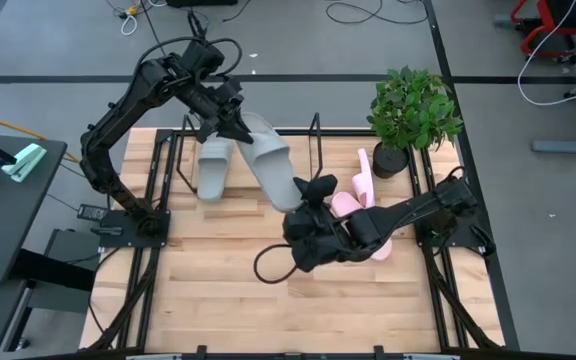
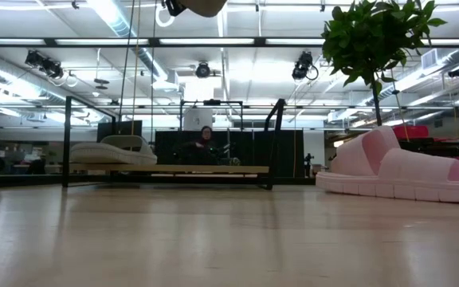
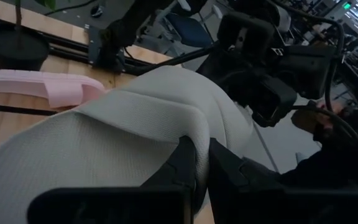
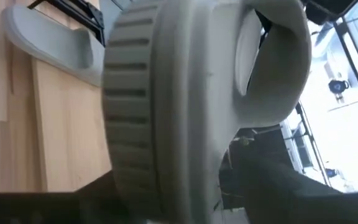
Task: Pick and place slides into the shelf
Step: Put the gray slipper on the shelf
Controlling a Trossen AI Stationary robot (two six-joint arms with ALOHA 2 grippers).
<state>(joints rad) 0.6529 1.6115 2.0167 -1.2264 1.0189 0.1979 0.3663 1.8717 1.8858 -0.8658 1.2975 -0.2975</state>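
Low black thin-wire shelf point(image 1: 313, 150) sits at the table's far side w/ one grey foam slide point(image 1: 213, 168) already in it. Second grey foam slide point(image 1: 273, 160) is mid-air between both arms: left gripper point(image 1: 230, 120) clamped on its strap, right gripper point(image 1: 308, 195) at its other end, can't tell if closed. Looks like a handover or joint carry; next it needs lowering beside the first. Pale pink foam slides point(image 1: 368, 215) are part-hidden by the right arm, near the potted plant point(image 1: 413, 110).

Both arms point(image 1: 128, 120) are matte black — chunky jointed links on black base plates bolted to rails at the table's left and right edges. A black cable loops from the right arm point(image 1: 423, 205); another arcs over the left arm's wrist.
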